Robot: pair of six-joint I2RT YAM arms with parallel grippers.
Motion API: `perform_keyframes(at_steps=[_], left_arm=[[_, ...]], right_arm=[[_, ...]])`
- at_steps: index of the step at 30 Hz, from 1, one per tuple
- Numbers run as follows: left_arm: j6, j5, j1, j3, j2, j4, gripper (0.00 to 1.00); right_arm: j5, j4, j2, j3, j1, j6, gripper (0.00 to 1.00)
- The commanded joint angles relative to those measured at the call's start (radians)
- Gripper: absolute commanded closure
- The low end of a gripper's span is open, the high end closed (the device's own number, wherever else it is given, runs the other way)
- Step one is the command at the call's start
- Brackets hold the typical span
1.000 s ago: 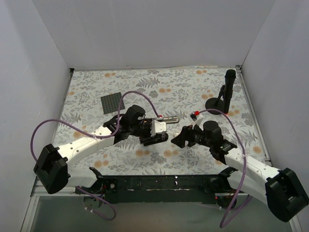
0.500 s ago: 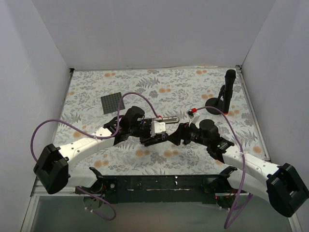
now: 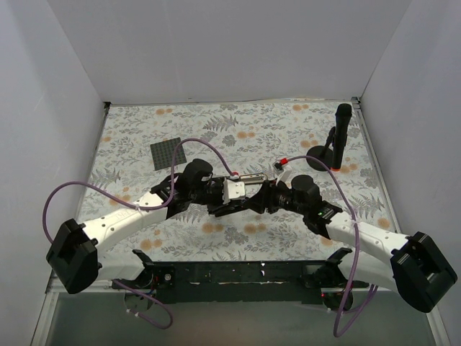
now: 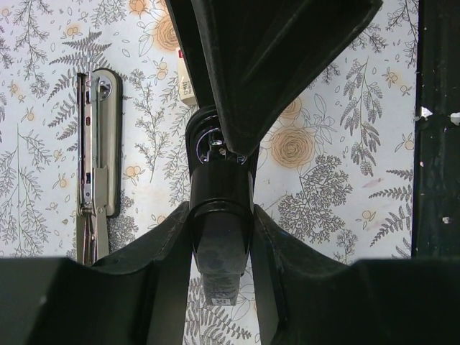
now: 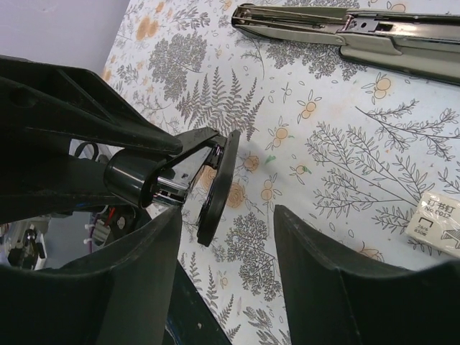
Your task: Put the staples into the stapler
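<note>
The stapler lies open on the flowered table. Its silver channel (image 3: 248, 178) lies flat; it also shows in the left wrist view (image 4: 93, 158) and the right wrist view (image 5: 345, 32). My left gripper (image 3: 240, 203) is shut on a black cylindrical part (image 4: 219, 230) that seems to be part of a separate black stapler, held off the table. My right gripper (image 3: 258, 200) is open, and a thin black plate edge (image 5: 215, 187) of that part sits between its fingers. The whitish staples box (image 3: 281, 164) lies behind the right gripper (image 5: 438, 219). No loose staple block shows.
A tall black stand with a round base (image 3: 325, 155) stands at the back right. A dark square mat (image 3: 167, 153) lies at the back left. White walls close in three sides. The dark front edge (image 4: 435, 144) is near. Purple cables arch over both arms.
My right gripper has moved left, from well apart to right up against the left gripper and the black part. The left gripper has barely moved.
</note>
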Motion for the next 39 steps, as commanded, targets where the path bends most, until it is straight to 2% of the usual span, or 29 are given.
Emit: perform_keyframes(at_steps=[1, 3, 4, 6, 7, 8, 10, 14, 15, 16, 17, 20, 24, 34, 39], left_arm=[[-0.008, 0.05, -0.003, -0.005, -0.084, 0.088, 1.0], [-0.014, 0.054, -0.003, -0.013, -0.094, 0.099, 1.0], [-0.016, 0.056, -0.003, -0.017, -0.104, 0.105, 1.0], [-0.023, 0.061, -0.003, -0.025, -0.118, 0.117, 1.0], [-0.026, 0.062, -0.003, -0.028, -0.13, 0.12, 1.0], [-0.029, 0.062, -0.003, -0.036, -0.135, 0.133, 1.0], [-0.035, 0.064, -0.003, -0.045, -0.149, 0.145, 1.0], [-0.051, 0.087, -0.003, -0.054, -0.161, 0.183, 1.0], [-0.055, 0.09, -0.003, -0.053, -0.164, 0.188, 1.0], [-0.062, 0.09, -0.003, -0.053, -0.166, 0.191, 1.0], [-0.066, 0.087, -0.003, -0.057, -0.167, 0.203, 1.0], [-0.097, 0.021, -0.003, -0.085, -0.196, 0.243, 1.0], [-0.152, -0.138, -0.002, -0.138, -0.281, 0.282, 1.0], [-0.267, -0.362, 0.053, -0.283, -0.478, 0.18, 1.0], [-0.331, -0.511, 0.095, -0.341, -0.512, 0.185, 1.0]], right_arm=[[0.016, 0.068, 0.015, 0.024, 0.008, 0.018, 0.42], [0.02, 0.073, 0.017, 0.023, 0.008, 0.014, 0.52], [0.023, 0.073, 0.014, 0.018, 0.008, 0.014, 0.63], [0.029, 0.076, 0.006, 0.012, 0.008, 0.014, 0.73], [0.032, 0.079, 0.004, 0.01, 0.008, 0.016, 0.83], [0.037, 0.078, 0.003, 0.006, 0.008, 0.014, 0.86], [0.045, 0.078, 0.001, 0.003, 0.008, 0.019, 0.87], [0.037, 0.079, 0.004, 0.004, 0.008, 0.027, 0.82], [0.026, 0.082, 0.009, 0.007, 0.008, 0.028, 0.85], [0.025, 0.081, 0.009, 0.007, 0.008, 0.027, 0.96], [0.025, 0.079, 0.009, 0.007, 0.008, 0.025, 0.99], [0.051, 0.064, -0.012, -0.009, 0.003, 0.027, 0.99], [0.08, 0.038, -0.068, -0.049, -0.029, 0.033, 0.99], [0.081, -0.022, -0.094, -0.091, -0.132, 0.037, 0.99], [0.075, -0.019, -0.094, -0.105, -0.161, 0.05, 0.99]])
